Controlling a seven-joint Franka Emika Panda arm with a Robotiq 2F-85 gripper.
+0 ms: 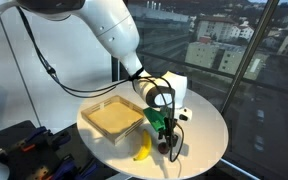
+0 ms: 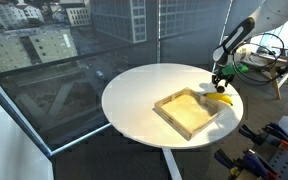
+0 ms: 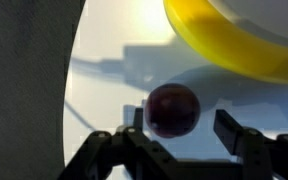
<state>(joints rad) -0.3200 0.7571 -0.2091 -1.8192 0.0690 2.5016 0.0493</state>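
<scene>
- fingers [image 3: 232, 132]: spread, not pinching anything. One stands on each side of a dark round fruit [image 3: 172, 108]. There is a clear gap on one side. The other finger is v. close, and I can't tell if it touches.
- dark round fruit: maroon/purple and glossy. It sits on the white surface [image 3: 109, 35] between the fingers, shadow under it. It shows in the wrist view and the first exterior view. In the second exterior view the fingers hide it or it's too small to tell.
- fingers in exterior views [image 1: 167, 143] [image 2: 220, 80]: pointing down, tips low over the surface, near the table edge.
- banana [image 3: 234, 45]: yellow, lying flat on the surface. In wrist view it's just beyond the fruit, close but apart. In both exterior views [image 1: 144, 150] [image 2: 222, 99] it's just beside the fingers and next to the tray.
- tray [image 1: 119, 132] [image 2: 171, 120]: shallow wooden square w/ a low rim. It sits on the surface just beside the banana, and the fingers are outside it.
- surface [image 1: 209, 125] [image 2: 134, 95]: round white tabletop carrying the tray, banana and fruit.
- arm [image 1: 109, 35]: white, comes down from above to the fingers, w/ a black cable alongside it.
- bg: big window [image 1: 224, 40] w/ city bldgs outside, behind the table.
</scene>
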